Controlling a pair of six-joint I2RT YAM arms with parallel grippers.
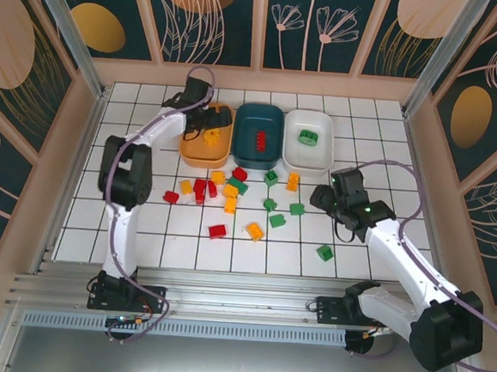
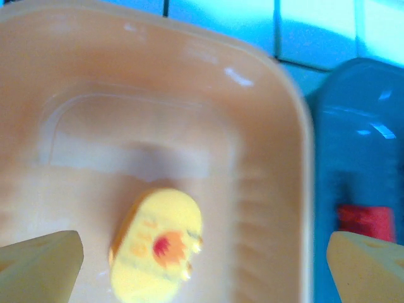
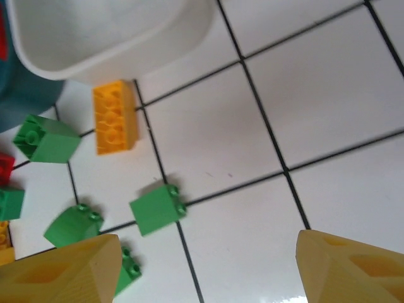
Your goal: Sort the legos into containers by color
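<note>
- We are looking at an early stage of the sort: each container is holding only a little, and most of the legos are lying out on the bench (image 1: 374,127).
- The three bowls are standing in a row near the bench's far edge: the orange bowl (image 1: 193,151) on the left, the teal bowl (image 1: 261,114) in the middle and the white bowl (image 1: 312,159) on the right.
- The left gripper (image 2: 203,252) is hanging over the orange bowl with its fingers spread wide and gripping nothing. A yellow piece (image 2: 158,252), blurred, is lying on the bowl's floor between them, touching neither.
- The teal bowl is holding a red brick (image 1: 261,139), and the white bowl a green brick (image 1: 309,137).
- The right gripper (image 3: 205,259) is hovering low over bare tiles toward the bench's right side. Its fingers are also spread and holding nothing, and a green brick on the tiles (image 3: 158,209) is lying just ahead of it.
- About seventeen loose bricks (image 1: 230,203) are lying scattered across the middle of the bench, in red, yellow-orange and green, and one green brick (image 1: 324,252) is lying apart toward the near right.
- We are judging the work well short of halfway: nearly all the bricks are waiting to be carried to their matching bowls.
</note>
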